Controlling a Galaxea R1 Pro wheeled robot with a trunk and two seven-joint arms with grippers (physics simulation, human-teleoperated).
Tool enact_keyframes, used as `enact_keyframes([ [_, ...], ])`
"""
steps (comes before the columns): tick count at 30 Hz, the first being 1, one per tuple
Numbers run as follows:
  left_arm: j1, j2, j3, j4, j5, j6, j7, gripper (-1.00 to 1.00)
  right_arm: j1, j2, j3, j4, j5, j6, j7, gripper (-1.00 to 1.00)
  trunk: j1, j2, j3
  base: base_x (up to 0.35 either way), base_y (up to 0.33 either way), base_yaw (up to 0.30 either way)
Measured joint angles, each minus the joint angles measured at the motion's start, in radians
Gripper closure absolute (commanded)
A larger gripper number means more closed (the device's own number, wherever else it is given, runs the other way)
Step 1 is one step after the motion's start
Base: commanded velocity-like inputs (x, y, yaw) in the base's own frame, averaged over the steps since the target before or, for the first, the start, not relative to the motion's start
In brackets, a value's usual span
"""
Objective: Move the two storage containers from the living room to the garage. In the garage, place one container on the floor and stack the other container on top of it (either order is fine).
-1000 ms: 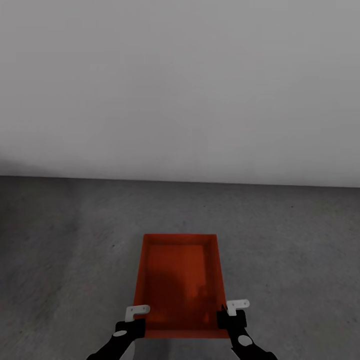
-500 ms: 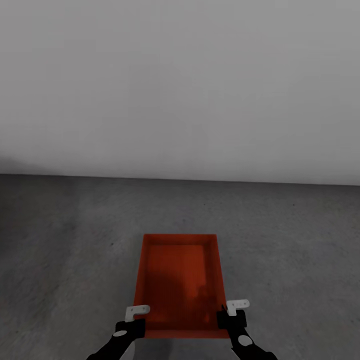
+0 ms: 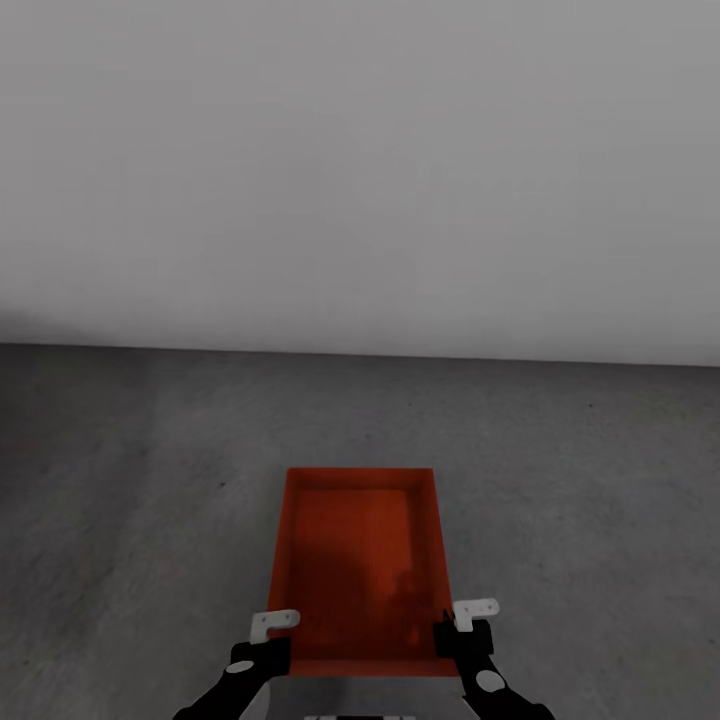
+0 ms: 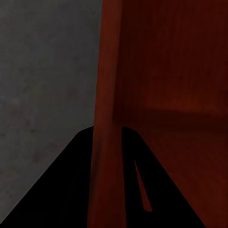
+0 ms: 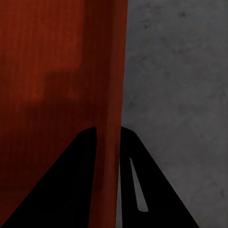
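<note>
Plain white wall (image 3: pixel 360 170) up top, grey concrete floor (image 3: pixel 120 520) below. One orange-red storage container (image 3: pixel 362 560), open top, sitting low and centre between both arms, long side running away from the robot. Left tool (image 3: pixel 268 640) pinched down tight on its left wall; right tool (image 3: pixel 466 628) pinched the same way on the right wall.
</note>
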Motion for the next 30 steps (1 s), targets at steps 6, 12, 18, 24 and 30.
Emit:
enact_keyframes([
  [6,0.000,0.000,0.000,0.000,0.000,0.000,0.000,1.00,0.000,0.000,0.000,0.000,0.000,0.000,0.000,1.00,0.023,-0.042,-0.019,0.000,0.000,0.000],
  [12,0.000,0.000,0.000,0.000,0.000,0.000,0.000,1.00,0.000,0.000,0.000,0.000,0.000,-0.001,0.000,1.00,0.046,-0.084,-0.038,0.000,0.000,0.000],
  [18,0.000,0.000,0.000,0.000,0.000,-0.001,0.000,1.00,0.000,0.000,0.000,0.000,0.000,-0.001,0.000,1.00,0.069,-0.126,-0.056,0.000,0.000,0.000],
  [24,0.000,0.000,-0.001,-0.001,0.000,-0.001,0.000,1.00,0.000,0.000,0.000,0.000,0.000,-0.002,0.000,1.00,0.092,-0.168,-0.075,0.000,0.000,0.000],
  [30,0.000,0.001,0.000,-0.002,-0.001,-0.001,-0.001,1.00,0.000,0.001,0.000,0.000,0.000,-0.003,-0.001,1.00,0.096,-0.175,-0.078,0.000,0.000,0.000],
])
